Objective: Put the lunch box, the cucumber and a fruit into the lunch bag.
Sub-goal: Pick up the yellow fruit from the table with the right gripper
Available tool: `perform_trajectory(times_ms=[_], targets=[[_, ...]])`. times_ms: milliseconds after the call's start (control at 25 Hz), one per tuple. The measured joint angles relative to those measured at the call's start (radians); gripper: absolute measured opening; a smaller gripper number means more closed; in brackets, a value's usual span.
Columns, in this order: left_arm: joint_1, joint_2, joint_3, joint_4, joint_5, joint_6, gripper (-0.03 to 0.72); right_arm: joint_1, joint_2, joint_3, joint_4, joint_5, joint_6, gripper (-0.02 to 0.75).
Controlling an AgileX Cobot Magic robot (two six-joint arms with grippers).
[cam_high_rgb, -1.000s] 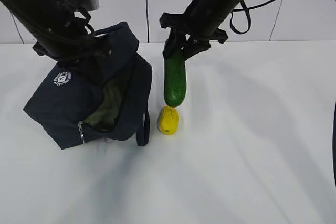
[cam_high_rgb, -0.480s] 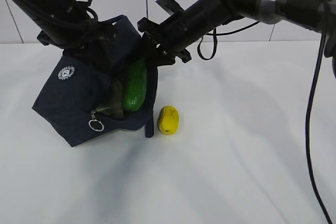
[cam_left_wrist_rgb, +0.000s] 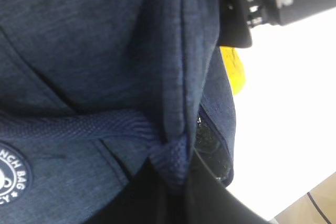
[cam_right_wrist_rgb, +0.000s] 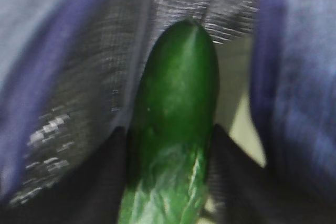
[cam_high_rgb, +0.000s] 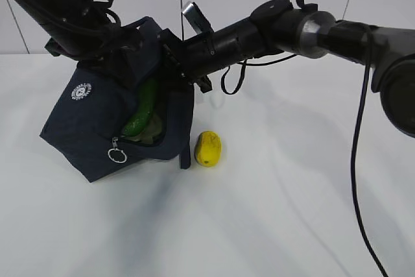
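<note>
Gripping cucumber (cam_right_wrist_rgb: 176,108) inside lunch bag (cam_high_rgb: 91,131) with right pincer (cam_right_wrist_rgb: 168,182) closed; left pincer clamped on bag's rim; fruit (cam_high_rgb: 208,148) right of bag.

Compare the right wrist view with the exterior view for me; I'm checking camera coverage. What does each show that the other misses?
Only the right wrist view shows the right gripper's fingers flanking the cucumber against grey lining. Only the exterior view shows the yellow fruit on the table outside the lunch bag, the zipper ring and both arms. Both show the cucumber inside the bag's opening.
</note>
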Motion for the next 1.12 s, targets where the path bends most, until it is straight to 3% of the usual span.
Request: perform_trajectory(times_ms=[200, 280, 440, 520, 1120], targets=[[0.000, 0.000, 0.000, 0.000, 0.005, 0.000, -0.008, 0.000, 0.039, 0.002, 0.119, 0.017, -0.065, 0.320], [0.000, 0.000, 0.000, 0.000, 0.005, 0.000, -0.008, 0.000, 0.041, 0.002, 0.135, 0.028, -0.091, 0.380], [0.000, 0.000, 0.000, 0.000, 0.005, 0.000, -0.008, -0.002, 0.041, 0.002, 0.155, 0.070, -0.107, 0.582], [0.000, 0.000, 0.000, 0.000, 0.005, 0.000, -0.008, -0.008, 0.041, 0.002, 0.157, 0.088, -0.107, 0.615], [0.000, 0.000, 0.000, 0.000, 0.005, 0.000, -0.008, -0.145, 0.001, 0.002, 0.085, 0.140, -0.087, 0.592]])
